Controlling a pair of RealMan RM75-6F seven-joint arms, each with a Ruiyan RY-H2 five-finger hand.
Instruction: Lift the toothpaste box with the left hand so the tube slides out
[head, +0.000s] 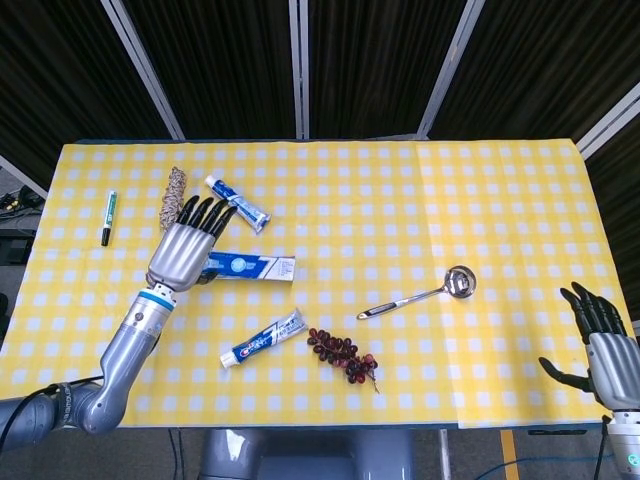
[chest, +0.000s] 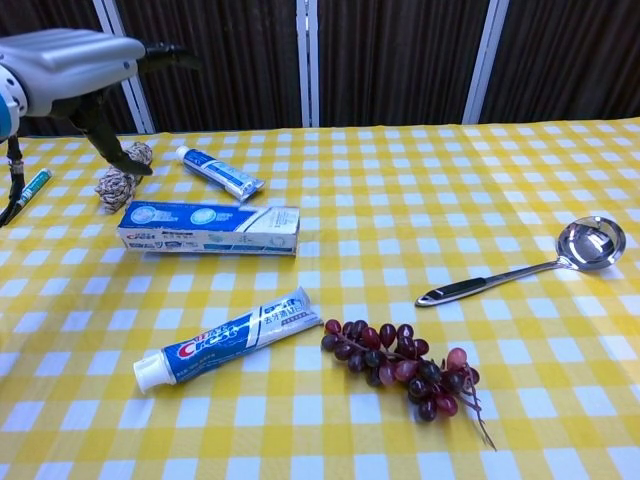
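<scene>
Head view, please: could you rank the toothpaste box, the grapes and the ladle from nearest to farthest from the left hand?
1. toothpaste box: lies flat on the cloth, right beside the left hand, partly under its fingers.
2. grapes: near the table's front edge, around the middle.
3. ladle: farthest, over on the right half.

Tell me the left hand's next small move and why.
Probably lift the left hand clear and draw it back. The toothpaste box lies flat on the cloth with the fingers spread above it, not gripping, and a small tube already lies apart behind it by the twine. The emptying looks done, so nothing seems left to hold.
</scene>
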